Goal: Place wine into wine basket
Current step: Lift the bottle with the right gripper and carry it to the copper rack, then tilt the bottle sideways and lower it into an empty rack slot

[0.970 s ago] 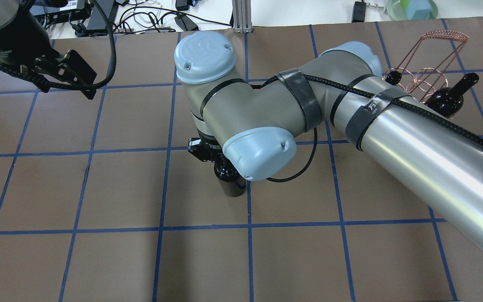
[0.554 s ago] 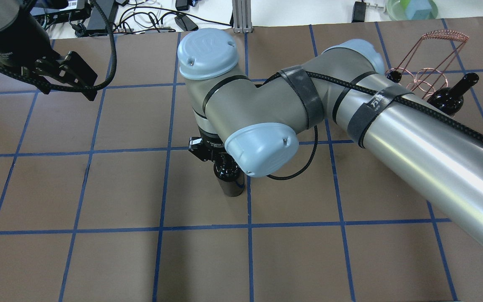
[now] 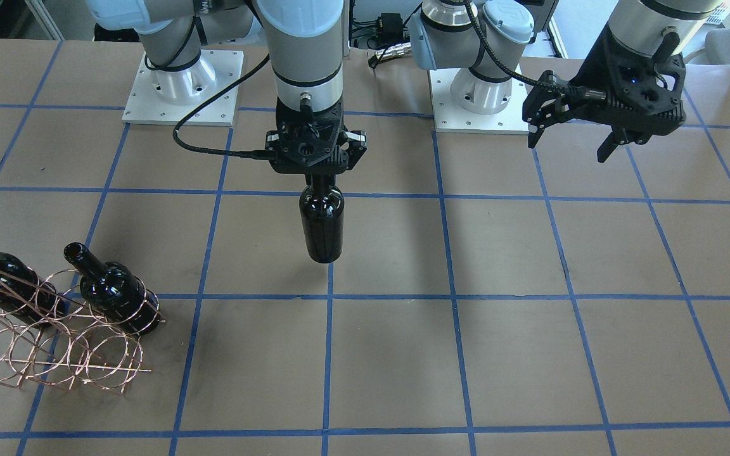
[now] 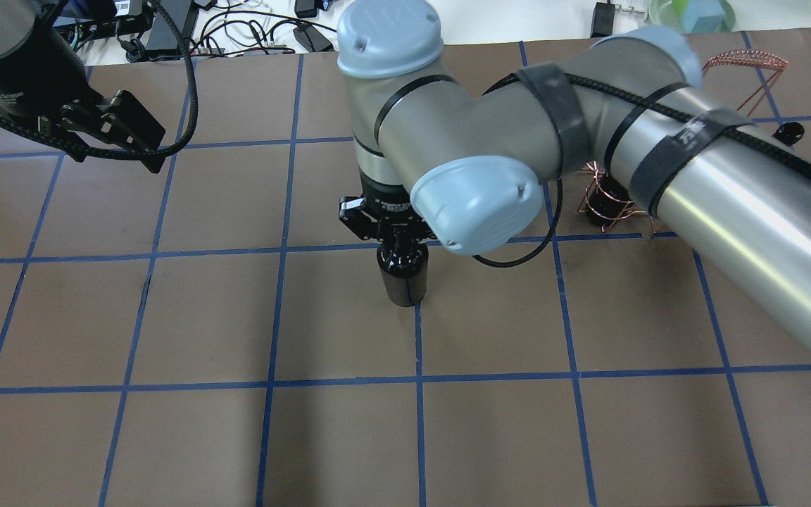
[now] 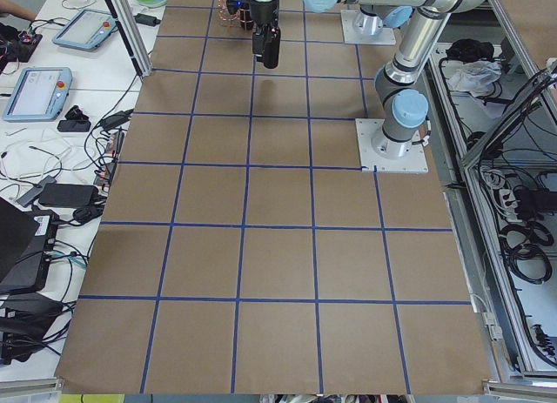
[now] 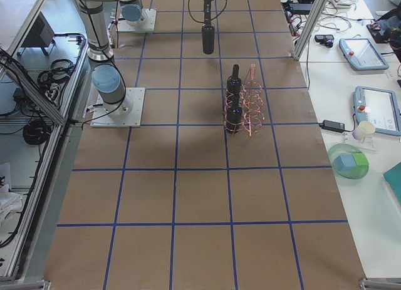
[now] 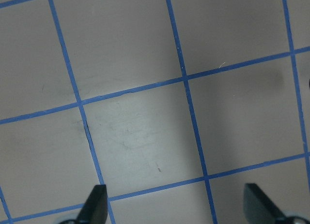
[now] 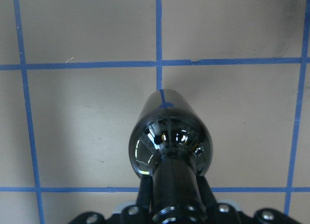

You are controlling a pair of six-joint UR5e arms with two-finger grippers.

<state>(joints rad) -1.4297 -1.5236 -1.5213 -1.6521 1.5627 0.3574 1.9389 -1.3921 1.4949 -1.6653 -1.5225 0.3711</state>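
At the tabletop's front edge, on the robot's right, the wine basket stands with two dark bottles in its loops: one on the side toward the table's middle, and another just beside it at the view's edge, both with necks tilted up.

Farther in toward the robot's base, and well apart from the basket on its robot's-left side, the right hand points straight down. Its fingers are clamped on the neck of the wine, which hangs upright and looks clear of the tabletop in the side views. The glass is glossy and plain.

Farthest from the basket, the left hand hovers with its fingers spread wide apart, holding nothing.

A mark on the right arm's strap is too small to read.
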